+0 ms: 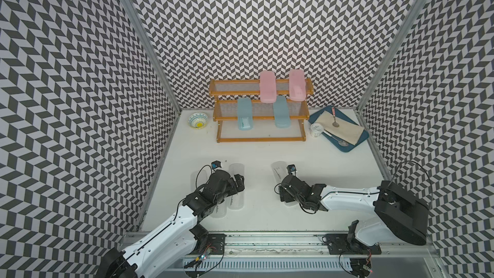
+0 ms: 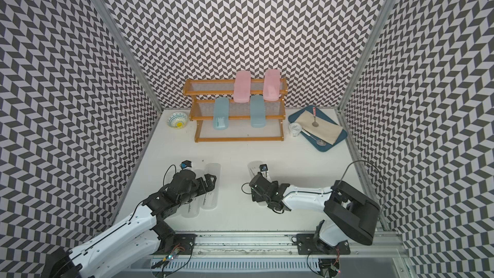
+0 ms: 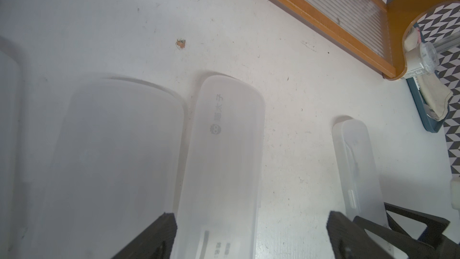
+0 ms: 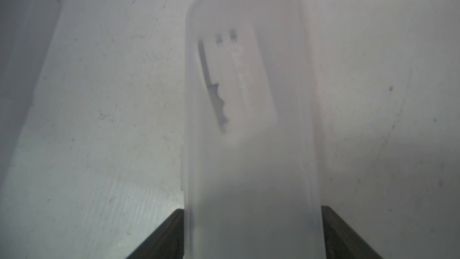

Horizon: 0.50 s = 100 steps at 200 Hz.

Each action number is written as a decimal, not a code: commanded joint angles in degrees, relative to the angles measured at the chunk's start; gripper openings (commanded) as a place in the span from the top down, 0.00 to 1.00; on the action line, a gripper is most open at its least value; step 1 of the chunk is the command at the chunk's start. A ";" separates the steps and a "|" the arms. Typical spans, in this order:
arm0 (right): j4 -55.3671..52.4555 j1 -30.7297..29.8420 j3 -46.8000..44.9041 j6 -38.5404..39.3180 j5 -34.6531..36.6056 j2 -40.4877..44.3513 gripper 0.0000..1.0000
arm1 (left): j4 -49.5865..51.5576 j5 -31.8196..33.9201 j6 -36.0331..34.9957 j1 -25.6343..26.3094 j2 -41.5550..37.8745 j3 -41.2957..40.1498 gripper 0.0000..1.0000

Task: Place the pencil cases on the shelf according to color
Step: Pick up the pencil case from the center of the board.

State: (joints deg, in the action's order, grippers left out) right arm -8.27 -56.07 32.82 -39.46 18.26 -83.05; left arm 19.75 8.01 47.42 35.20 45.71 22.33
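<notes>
Tools first. Right tool (image 4: 252, 209): jaws astride one frosted clear case (image 4: 251, 120) that lies flat on the white surface (image 4: 112, 95). A finger (image 4: 174, 232) sits close against each long side with no gap visible; cannot tell whether the case is actually pinched. Left tool (image 3: 251, 214): jaws spread wide, holding nothing, low over the logo-printed clear case (image 3: 224, 158). One finger is at that case's edge, the other well clear of it.

Counts.
- Pencil cases: eight.
- Pink, two: pink case (image 1: 267, 86) and second pink case (image 1: 297, 85), both on the top tier of the shelf (image 1: 235, 93), near ends overhanging.
- Light blue, two: blue case (image 1: 245, 114) and second blue case (image 1: 281, 112), on the middle tier, also overhanging.
- Frosted clear, four, all on the surface in front of the shelf. The logo-printed one, a neighbouring clear case (image 3: 112, 158) and a third clear case (image 3: 8, 133) lie side by side by the left arm; the fourth is at the right tool.
- Shelf: one, three tiers, against the back wall.
- Patterned bowl (image 1: 197, 121): one.
- Dark blue tray (image 1: 346, 148): one, carrying a cloth (image 1: 344, 127).
- White cup (image 1: 316, 130): one, at the tray's edge.
</notes>
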 commanded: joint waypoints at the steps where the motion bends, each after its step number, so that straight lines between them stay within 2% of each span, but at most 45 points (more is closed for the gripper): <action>1: -1.93 0.39 -2.87 -1.96 -1.39 3.04 0.05 | -2.56 -1.41 -0.17 -0.31 0.87 -0.27 0.00; 18: -3.26 0.32 -3.84 -2.20 -2.26 5.93 0.00 | -2.61 -1.33 -0.41 -0.31 1.13 -0.18 0.00; 63: -6.19 -0.16 -8.22 0.34 -7.49 17.05 0.00 | -2.03 -0.01 -0.95 -0.31 -0.44 -0.45 0.00; 100: -5.55 -0.74 -11.67 0.19 -11.18 18.91 0.00 | -3.19 -0.63 -0.84 -0.31 0.38 -0.62 0.00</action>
State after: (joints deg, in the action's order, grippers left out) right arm -13.80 -56.12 22.85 -39.48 10.31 -64.82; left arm 18.39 7.40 47.22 35.20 46.00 22.28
